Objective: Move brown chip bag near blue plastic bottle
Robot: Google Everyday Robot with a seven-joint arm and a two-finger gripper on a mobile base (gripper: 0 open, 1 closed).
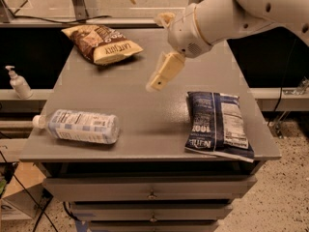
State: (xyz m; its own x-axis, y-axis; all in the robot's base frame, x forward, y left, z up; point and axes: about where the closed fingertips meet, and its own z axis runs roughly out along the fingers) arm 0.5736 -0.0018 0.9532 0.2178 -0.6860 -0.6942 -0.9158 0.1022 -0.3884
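- Far left, off the table, a small white pump dispenser bottle (18,83) stands upright on a side ledge.
- At the front left of the grey flat-topped table (145,112) lies the clear plastic bottle with the pale blue-white label (79,125). It is on its side, white cap pointing left, close to the front edge.
- Behind it, at the back left corner, you have the crinkly dark brown chip bag with tan-yellow ends (102,43). It lies flat, well apart from the bottle (most of the table's depth is between them).
- In the middle, the tan claw of the gripper (161,75) hangs above the table top, angled down and to the left. It sits between the brown chip bag and the navy bag, touching neither and holding nothing. The claw is open.
- The white rounded arm (231,13) reaches in from the upper right.
- At the front right lies a dark navy-blue snack bag with white print (218,124), flat, its lower corner at the table's edge.
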